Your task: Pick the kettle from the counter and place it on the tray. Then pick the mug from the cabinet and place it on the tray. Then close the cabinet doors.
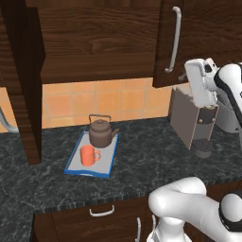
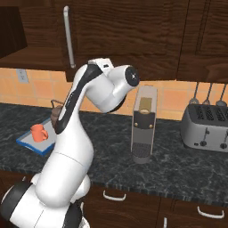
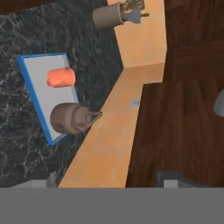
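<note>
Brown squat kettle beside orange-red mug on blue-rimmed tray.

Coffee machine: boxy, grey-brown, standing upright on the dark marbled tabletop against the wall. Behind it, orange-tan tiled wall. To its right, silver toaster; above that, hanging utensils. Far to its left, a wall socket set in the tiles. Below its stretch of tabletop, dark wood drawers with curved silver handles. Lighting even, no strong shadows.
</note>
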